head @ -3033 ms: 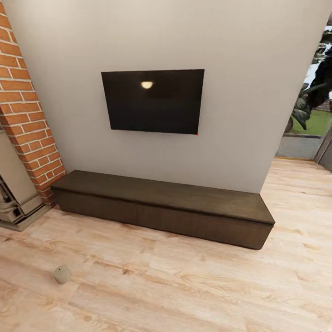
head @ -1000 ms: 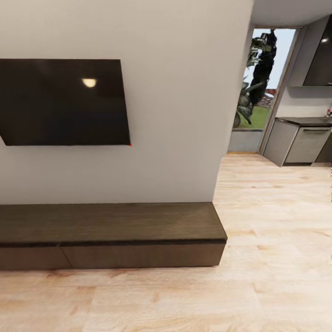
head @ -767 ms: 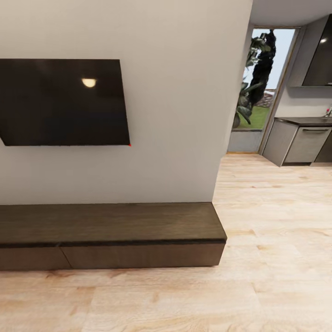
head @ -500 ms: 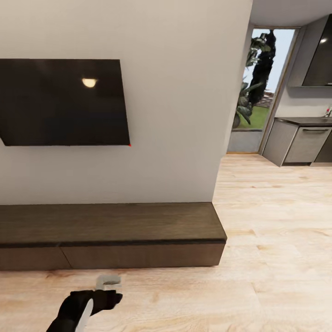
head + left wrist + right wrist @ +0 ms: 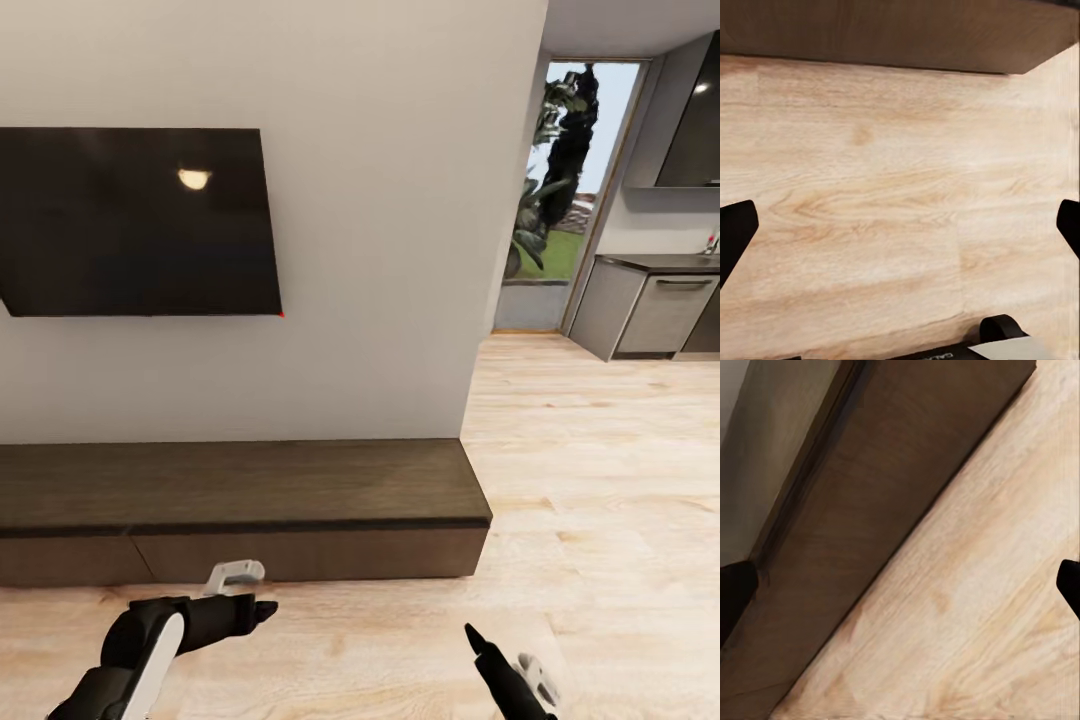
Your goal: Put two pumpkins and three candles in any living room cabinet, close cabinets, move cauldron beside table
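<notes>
Robot stands before the cabinet [image 5: 240, 505], a low dark unit against the wall under a wall-mounted television [image 5: 135, 220]. Drawer fronts sit flush; cabinet is shut. Both arms are raised above the wooden floor [image 5: 400, 640] in front of it. Left claw [image 5: 262, 610] points toward the cabinet's lower front; the left wrist view shows its fingers spread wide, empty. Right claw [image 5: 472, 636] is likewise spread and empty.

Judgement: the step in hand is opening a drawer to receive items. Next move calls for reaching a drawer edge and pulling outward.

Surroundings: kitchen units [image 5: 650, 310] and a doorway with a plant [image 5: 560, 170] beyond. Nothing obstructs the approach.
</notes>
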